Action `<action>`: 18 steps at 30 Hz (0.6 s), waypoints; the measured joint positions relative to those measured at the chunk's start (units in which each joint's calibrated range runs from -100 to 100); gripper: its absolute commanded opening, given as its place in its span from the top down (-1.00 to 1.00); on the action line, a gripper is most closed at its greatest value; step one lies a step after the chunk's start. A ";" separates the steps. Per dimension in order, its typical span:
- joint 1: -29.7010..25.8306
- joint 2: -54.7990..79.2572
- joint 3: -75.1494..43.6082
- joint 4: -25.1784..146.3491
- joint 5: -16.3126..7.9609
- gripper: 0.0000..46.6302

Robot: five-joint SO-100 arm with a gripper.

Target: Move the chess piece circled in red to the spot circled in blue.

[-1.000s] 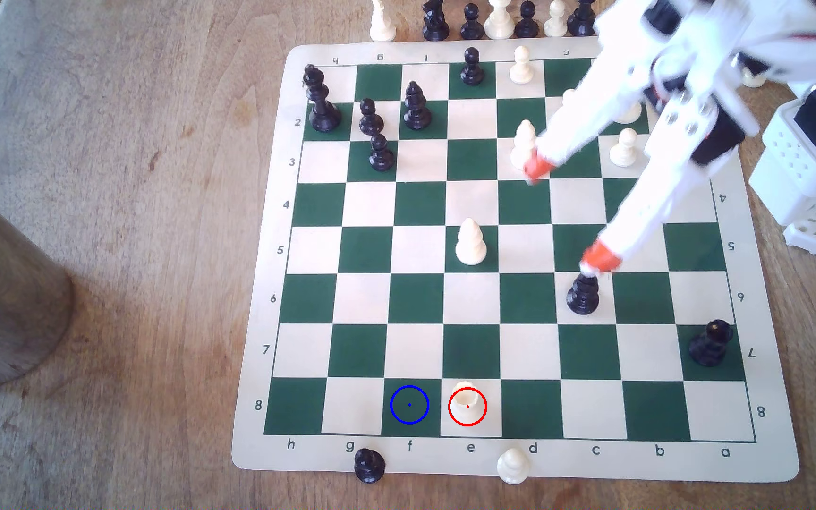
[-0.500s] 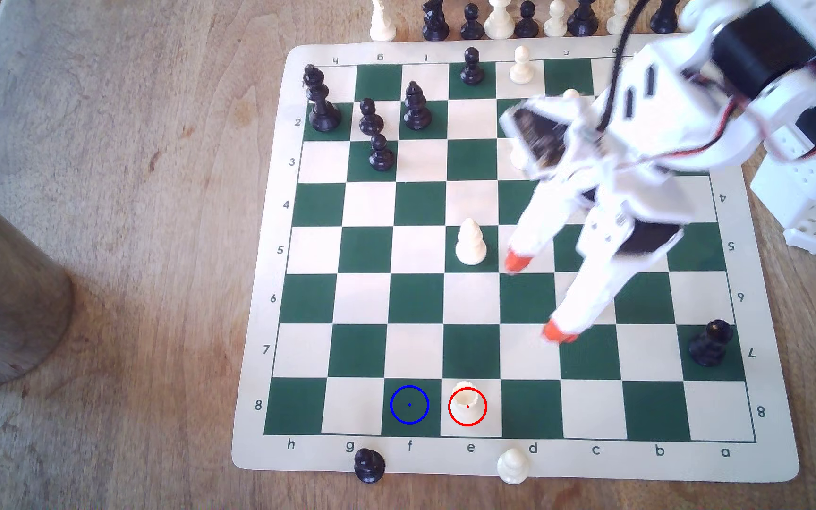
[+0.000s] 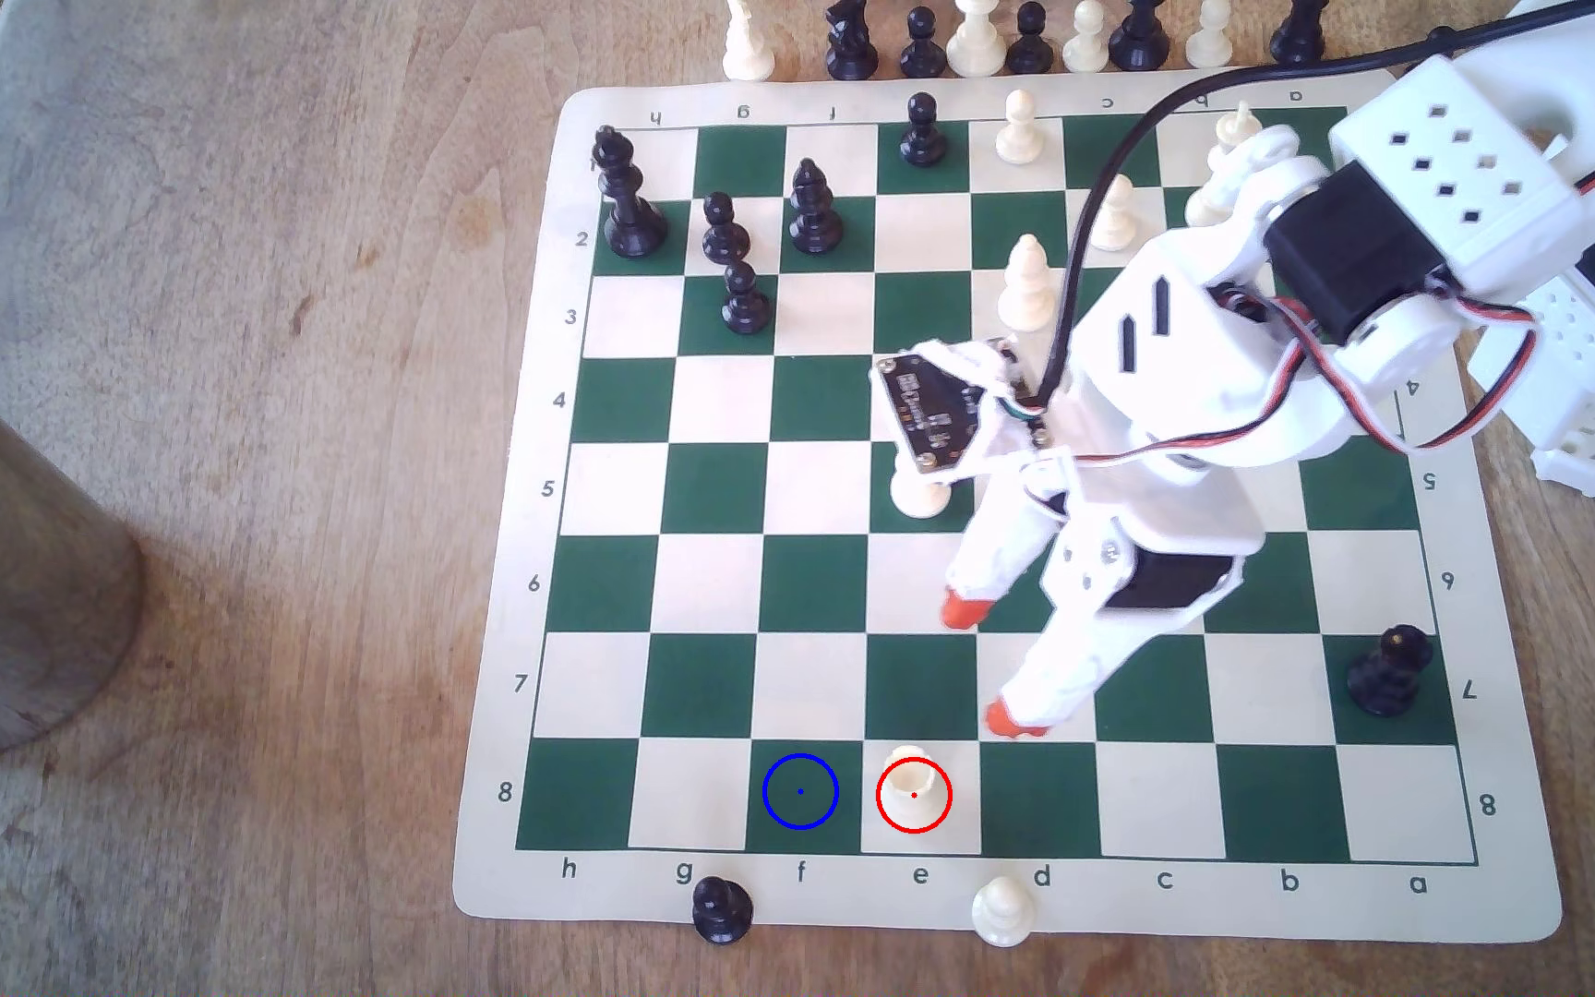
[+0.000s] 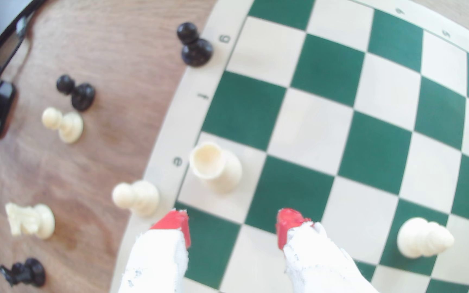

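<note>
The chess piece circled in red [image 3: 912, 788] is a short cream rook on cream square e8, in the board's near row in the exterior view. The wrist view shows the same rook [image 4: 218, 169] with its hollow round top, just ahead of the fingertips. The spot circled in blue [image 3: 800, 792] is the bare dark green square f8, directly to the exterior view's left of the rook. My gripper [image 3: 987, 663] hovers over rows 6 and 7, up and to the exterior view's right of the rook. It is open, its orange-tipped fingers spread wide with nothing between them [image 4: 232, 225].
A cream bishop [image 3: 918, 494] stands on e5, partly under my wrist camera board. A black pawn [image 3: 722, 909] and a cream pawn [image 3: 1002, 909] sit on the mat's near border. A black piece [image 3: 1388, 671] stands on a7. Several pieces line the far edge.
My arm has swept from rows 3 to 5 down toward the board's near row, bringing the open gripper close to the rook. No chess piece has moved.
</note>
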 measured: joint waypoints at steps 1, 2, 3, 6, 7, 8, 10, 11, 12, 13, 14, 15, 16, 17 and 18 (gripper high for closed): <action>0.00 1.09 -0.63 -0.16 0.00 0.28; 0.07 2.93 -1.27 -0.24 0.00 0.28; 0.00 3.35 -1.45 -0.24 0.00 0.27; -1.62 6.20 -2.53 -0.48 -0.20 0.27; -1.70 6.62 -2.53 -0.72 -0.29 0.27; -1.70 7.29 -2.53 -1.20 -0.49 0.27; -1.70 10.22 -3.34 -2.39 -0.93 0.27; -1.92 10.64 -3.43 -2.63 -1.03 0.25; -2.14 11.31 -3.89 -3.03 -1.27 0.22; -2.29 12.07 -4.61 -3.27 -1.47 0.19; -2.43 12.65 -5.24 -3.35 -1.66 0.19; -2.65 13.66 -6.15 -3.59 -1.81 0.18; -2.73 14.08 -6.42 -3.59 -1.90 0.18; -2.73 14.66 -6.78 -3.90 -1.90 0.18; -2.73 15.42 -7.23 -4.30 -1.90 0.19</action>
